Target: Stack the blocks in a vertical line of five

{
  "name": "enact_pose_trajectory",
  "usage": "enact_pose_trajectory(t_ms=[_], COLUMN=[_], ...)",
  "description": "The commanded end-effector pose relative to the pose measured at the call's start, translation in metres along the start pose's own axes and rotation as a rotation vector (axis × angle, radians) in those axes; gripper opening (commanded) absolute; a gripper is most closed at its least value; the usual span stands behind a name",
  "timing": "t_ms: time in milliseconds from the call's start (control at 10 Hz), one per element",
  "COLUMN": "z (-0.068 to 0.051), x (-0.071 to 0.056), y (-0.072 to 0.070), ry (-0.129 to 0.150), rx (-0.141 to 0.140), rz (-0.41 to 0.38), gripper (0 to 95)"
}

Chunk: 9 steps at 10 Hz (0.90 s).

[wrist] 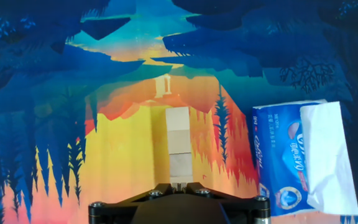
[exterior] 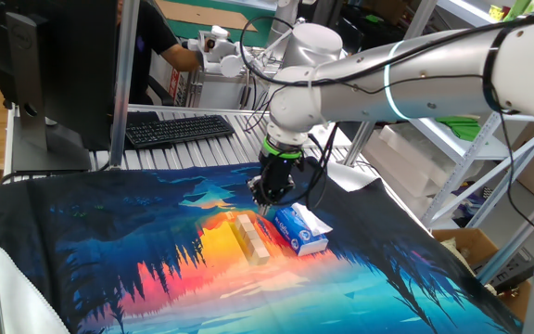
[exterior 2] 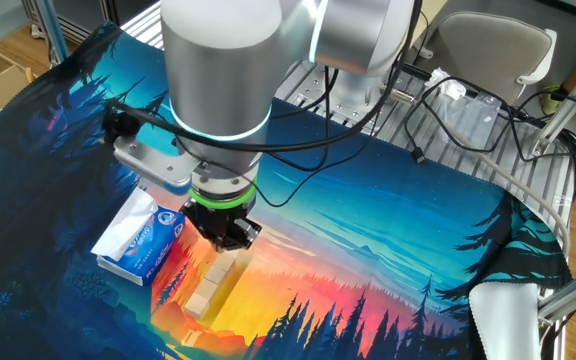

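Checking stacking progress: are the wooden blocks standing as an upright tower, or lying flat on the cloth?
Lying flat. The blocks form a row end to end on the cloth, none on top of another.

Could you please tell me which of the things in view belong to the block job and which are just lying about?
Belonging to the job:
- blocks, lying in a flat row on the cloth
- gripper, shut, at one end of the row

Just lying about:
- tissue box, beside the row
- keyboard, behind the cloth
- printed cloth
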<state>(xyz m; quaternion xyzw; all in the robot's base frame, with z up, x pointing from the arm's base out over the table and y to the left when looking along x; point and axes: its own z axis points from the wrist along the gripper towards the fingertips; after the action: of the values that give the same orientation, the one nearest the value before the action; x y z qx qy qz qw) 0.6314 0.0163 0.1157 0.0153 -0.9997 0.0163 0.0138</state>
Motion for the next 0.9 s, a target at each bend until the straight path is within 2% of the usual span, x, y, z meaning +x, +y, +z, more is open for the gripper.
enact_pose_trajectory(t_ms=[100,200,400,500,700,800,900], z=[0.000,0.000,-0.006,-0.007,-0.009,-0.009,-0.006], x=[-0.008,-0.012,-0.031,-0.034,-0.047,-0.050,-0.060], y=[0.001,0.003,0.008,0.009,0.011,0.011,0.009], ry=[0.007,0.010,0.022,0.024,0.033,0.033,0.033], rx=[0.000,-0.001,0.000,0.002,0.003,0.003,0.003], rz=[0.008,0.015,0.031,0.031,0.035,0.035,0.034], gripper=[0.0,0.0,0.0,0.0,0.0,0.0,0.0])
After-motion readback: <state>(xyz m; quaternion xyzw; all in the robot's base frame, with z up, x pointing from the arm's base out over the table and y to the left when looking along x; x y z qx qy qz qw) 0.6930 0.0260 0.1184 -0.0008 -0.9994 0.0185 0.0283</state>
